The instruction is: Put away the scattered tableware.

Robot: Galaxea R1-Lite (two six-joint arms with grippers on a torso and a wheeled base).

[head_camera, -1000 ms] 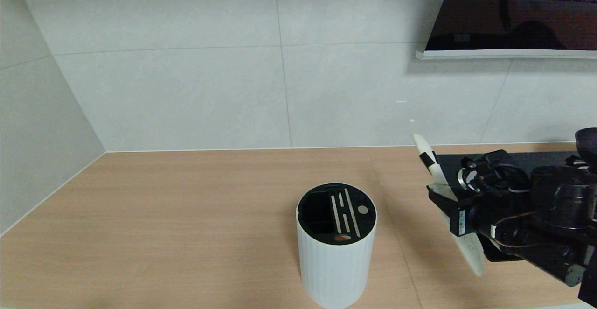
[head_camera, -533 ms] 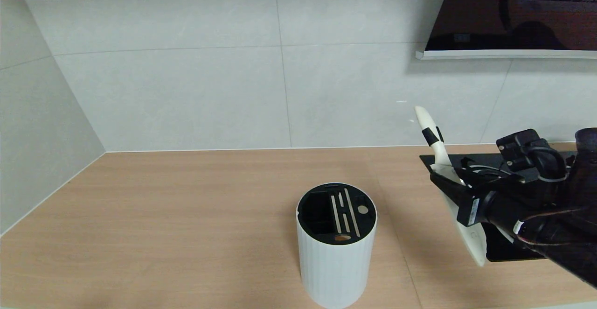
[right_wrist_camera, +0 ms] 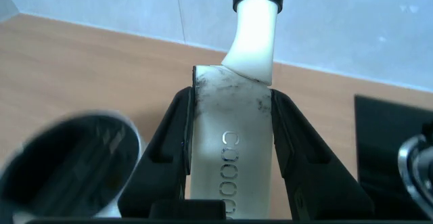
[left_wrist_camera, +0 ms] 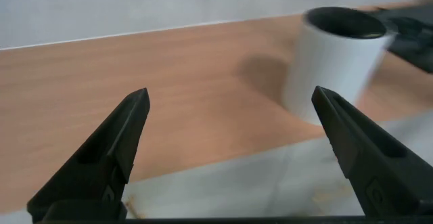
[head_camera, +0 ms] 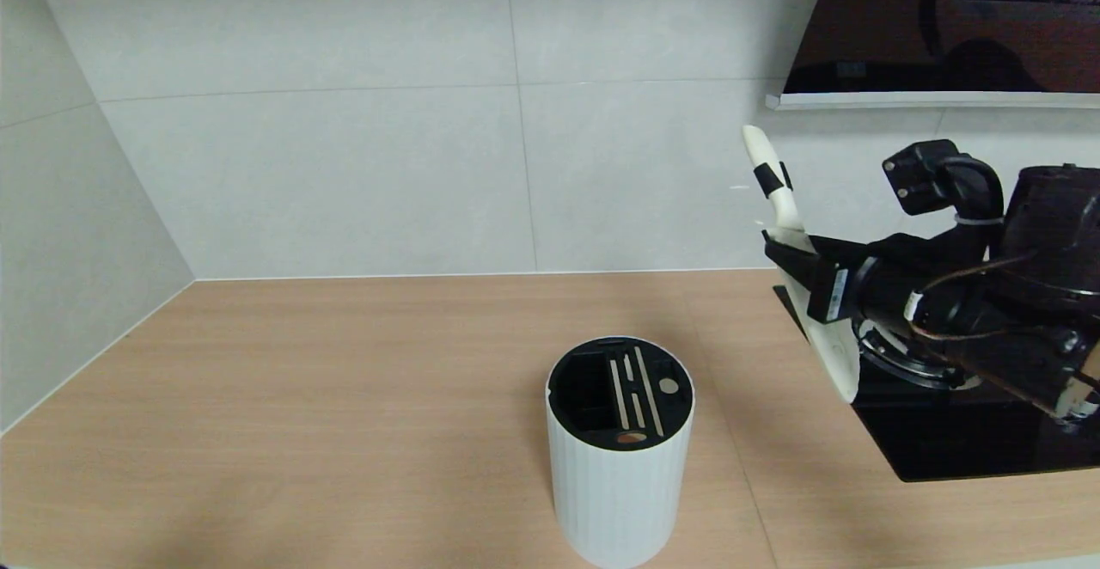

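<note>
**Step in hand.** The right gripper [head_camera: 801, 272] is clamped on the white knife [head_camera: 829, 350], jaws pressing the narrow edges of the blade just below the handle. It holds the knife in the air above the near corner of the black cooktop [head_camera: 971, 444], well apart from the white holder [head_camera: 620, 466] and to its right. The judged step is carrying the knife to the holder and seating it.

**Recommendations.**
- Bring the blade tip over the narrow slots [head_camera: 638, 397] in the holder's black top, not the wide square opening.
- The knife hangs tilted, handle up and toward the wall, so turn it upright before lowering.
- Line the blade's flat up with the run of the slot, then lower slowly. A skewed entry could tip the holder, which stands loose on the wooden counter [head_camera: 344, 380].
- Release only once the blade is well seated.

**Left gripper.** The left gripper [left_wrist_camera: 230, 97] is spread wide with nothing between its fingers. It sits low near the counter's front edge, with the holder [left_wrist_camera: 335, 61] beyond it.

**Condition of item.** The knife [right_wrist_camera: 233, 109] is cream-white, with a broad flat blade narrowing into a curved handle that carries a black band. Grey smudges mark the blade near the handle, and faint print lies between the jaws of the gripper [right_wrist_camera: 232, 149]. The blade tip is rounded. No chips are apparent.
</note>
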